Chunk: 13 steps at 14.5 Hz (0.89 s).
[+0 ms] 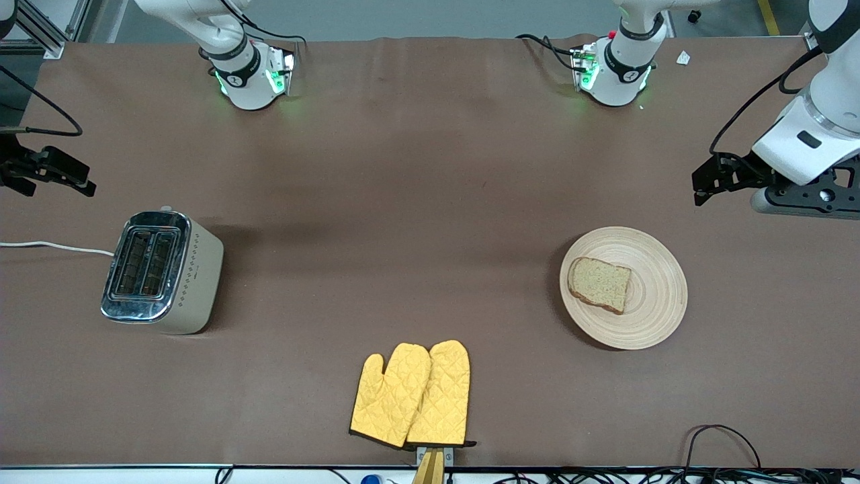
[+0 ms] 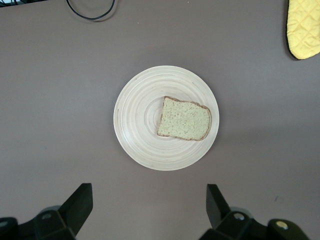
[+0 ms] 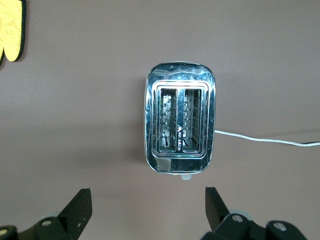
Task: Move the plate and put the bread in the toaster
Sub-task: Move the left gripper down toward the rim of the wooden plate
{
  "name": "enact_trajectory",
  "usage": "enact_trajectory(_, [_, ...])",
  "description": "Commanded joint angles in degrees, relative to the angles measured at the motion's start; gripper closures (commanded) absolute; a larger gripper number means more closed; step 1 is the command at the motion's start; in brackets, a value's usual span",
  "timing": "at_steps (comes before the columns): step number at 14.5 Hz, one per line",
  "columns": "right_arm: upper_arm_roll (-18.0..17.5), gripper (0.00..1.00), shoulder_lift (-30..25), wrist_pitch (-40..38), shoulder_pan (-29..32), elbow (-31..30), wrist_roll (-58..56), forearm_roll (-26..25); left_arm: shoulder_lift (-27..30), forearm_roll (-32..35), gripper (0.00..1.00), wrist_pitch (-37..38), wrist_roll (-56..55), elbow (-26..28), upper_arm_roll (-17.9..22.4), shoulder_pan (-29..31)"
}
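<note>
plate: plate (image 1: 655,316) flat on the table toward the left arm's end, well in from every edge, nothing but the bread touching it, so its rim is free to grab
bread: bread (image 1: 600,284) lies flat on the plate, off-centre toward the toaster's end; not in a slot yet
toaster: toaster (image 1: 160,271) upright near the right arm's end of the table, both slots empty and facing up, cord (image 1: 54,247) running off that edge
left gripper: left gripper (image 2: 149,204) up over the table edge near the plate, jaws wide, holding nothing; looks set to take the plate first
right gripper: right gripper (image 3: 148,206) over the table edge by the toaster, jaws wide, empty, waiting
mitts: yellow oven mitts (image 1: 413,394) at the table edge nearest the front camera, not part of the job
</note>
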<state>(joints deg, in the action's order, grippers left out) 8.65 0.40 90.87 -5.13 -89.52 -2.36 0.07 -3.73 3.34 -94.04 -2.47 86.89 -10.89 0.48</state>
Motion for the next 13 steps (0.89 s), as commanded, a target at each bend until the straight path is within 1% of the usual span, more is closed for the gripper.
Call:
enact_trajectory(1, [-0.3, 0.0, -0.31, 0.01, 0.47, -0.04, 0.16, -0.07, 0.12, -0.53, 0.0, 0.97, -0.69, -1.2, -0.36, 0.31])
enact_trajectory(4, [-0.3, 0.0, -0.31, 0.01, 0.47, -0.04, 0.16, -0.07, 0.12, 0.09, 0.0, 0.97, -0.69, -1.2, -0.27, 0.48])
enact_trajectory(6, [-0.3, 0.0, -0.31, 0.01, 0.47, -0.04, 0.16, -0.07, -1.1, -0.26, 0.0, 1.05, 1.23, -1.2, 0.43, 0.75])
enact_trajectory(7, [-0.3, 0.0, -0.31, 0.01, 0.47, -0.04, 0.16, -0.07, -1.54, -0.79, 0.0, 1.75, 3.68, -1.03, 0.95, 2.23])
enact_trajectory(8, [-0.3, 0.0, -0.31, 0.01, 0.47, -0.04, 0.16, -0.07, -2.16, -2.88, 0.0, 2.02, 5.97, -1.11, 1.05, 4.77])
enact_trajectory(10, [-0.3, 0.0, -0.31, 0.01, 0.47, -0.04, 0.16, -0.07, -5.22, -11.73, 0.0, 2.02, 9.92, -1.2, 1.31, 12.74])
enact_trajectory(11, [-0.3, 0.0, -0.31, 0.01, 0.47, -0.04, 0.16, -0.07, -8.11, -16.13, 0.0, 2.11, 14.56, -1.2, 1.31, 17.14])
enact_trajectory(13, [-0.3, 0.0, -0.31, 0.01, 0.47, -0.04, 0.16, -0.07, -14.08, -21.77, 0.0, 2.02, 21.95, -1.2, 1.31, 23.13])
